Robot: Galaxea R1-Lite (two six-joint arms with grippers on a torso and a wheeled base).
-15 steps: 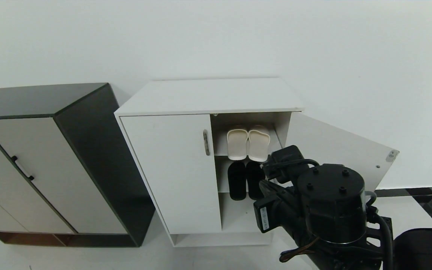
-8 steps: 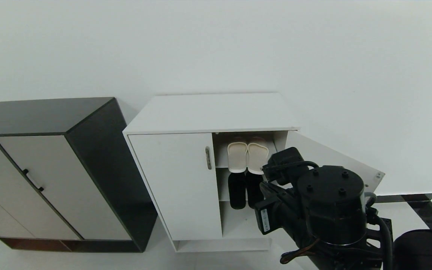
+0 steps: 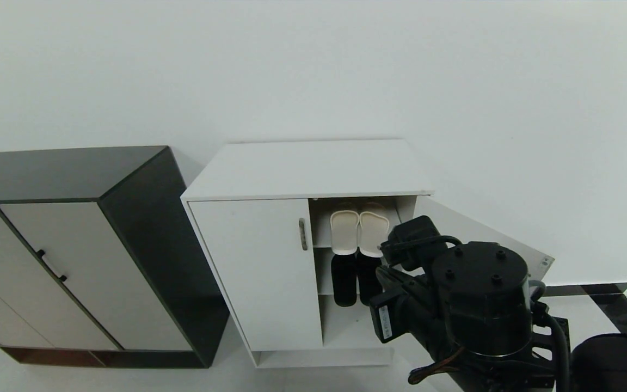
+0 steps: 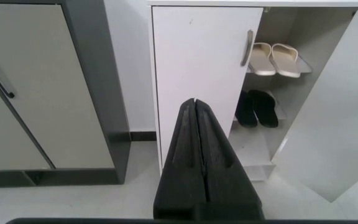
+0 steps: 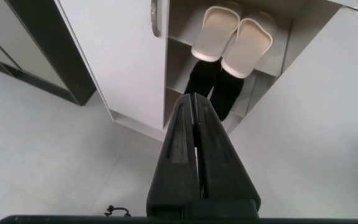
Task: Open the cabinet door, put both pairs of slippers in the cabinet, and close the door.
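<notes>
Black and wedge-shaped, the left pincer [image 4: 195, 104] has its two fingers pressed together with nothing between them. It hangs in the air before the white cabinet [image 3: 308, 169], well short of it, pointing at the closed left door [image 4: 194, 43]. The right pincer [image 5: 195, 99] is pressed together in the same way and grips nothing. It hangs before the open right half of the cabinet, touching nothing, with its tip toward the shelves.

Past that tip, the cream slippers [image 5: 232, 34] lie side by side on the upper shelf, touching each other. The black slippers [image 5: 227, 93] lie side by side on the shelf directly beneath, also inside the cabinet. Both pairs sit in the right half, just beside the inner edge of the left door, which carries a slim upright handle [image 3: 302, 234] near that edge.

The right door [image 4: 334, 106] stands swung wide open, hinged at the cabinet's right side and angled away from the opening. In the head view the right arm [image 3: 477, 305] stands in front of its lower part.

Just beside the white cabinet, on its left, stands a dark cabinet [image 3: 145, 239] with pale grey doors and black handles [image 3: 51, 265], all shut. Both cabinets rest on a pale floor [image 5: 55, 149] against a plain white wall [image 3: 313, 65]. A black strip [image 3: 591, 287] runs along the foot of the wall on the right.
</notes>
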